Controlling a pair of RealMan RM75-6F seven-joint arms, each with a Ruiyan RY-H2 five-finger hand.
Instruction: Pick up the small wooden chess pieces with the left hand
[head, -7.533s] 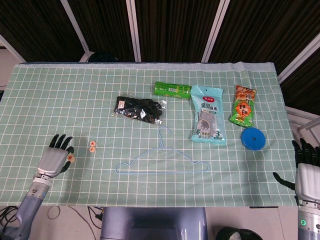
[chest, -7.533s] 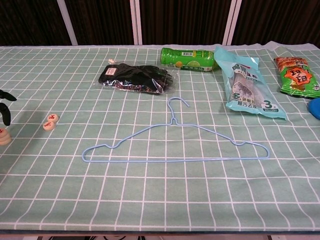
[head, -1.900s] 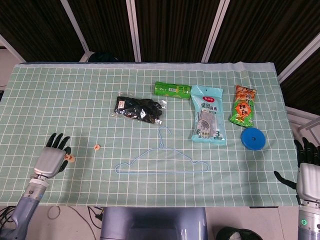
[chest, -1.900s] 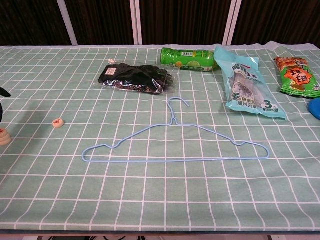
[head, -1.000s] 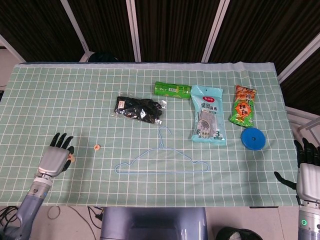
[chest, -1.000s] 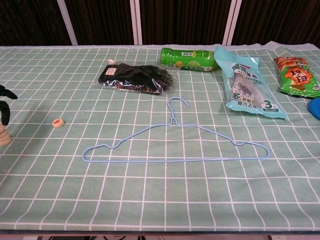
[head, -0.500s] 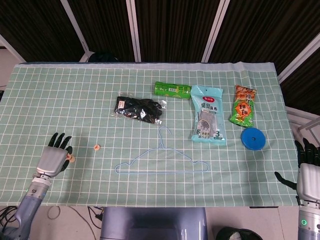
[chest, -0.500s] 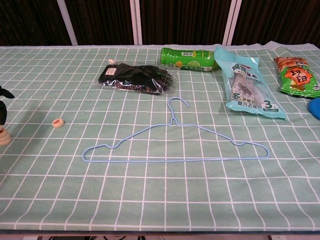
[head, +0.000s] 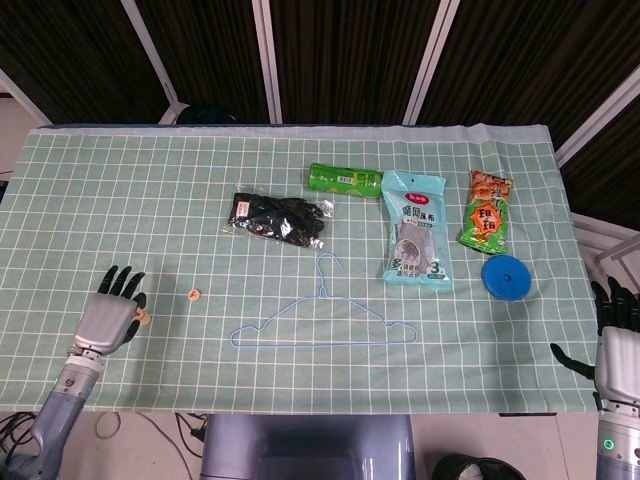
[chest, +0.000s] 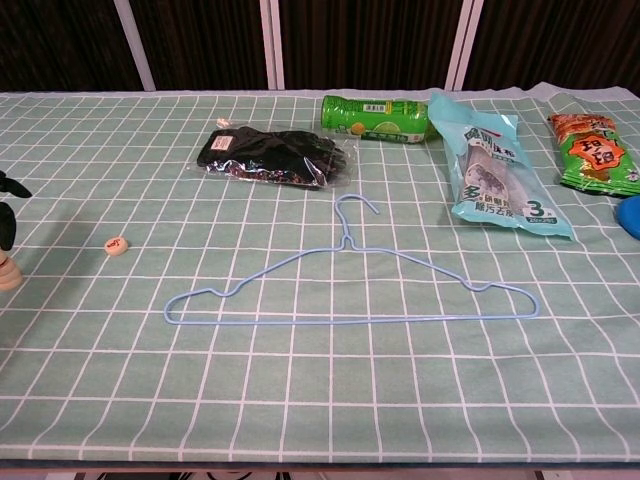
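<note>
The left robot hand (head: 104, 318) apparently pinches stacked chess pieces (chest: 8, 271); reaching for the loose chess piece (head: 194, 295) could drop them.

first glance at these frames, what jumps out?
The light-blue wire hanger lying flat at the table's near centre, with a row of bright packets behind it: green can, pale-blue pouch, orange-green snack bag and a blue disc to the right. At far left, the left hand rests on the checked cloth with small wooden chess pieces at its fingers, and one more chess piece lies loose beside it.
</note>
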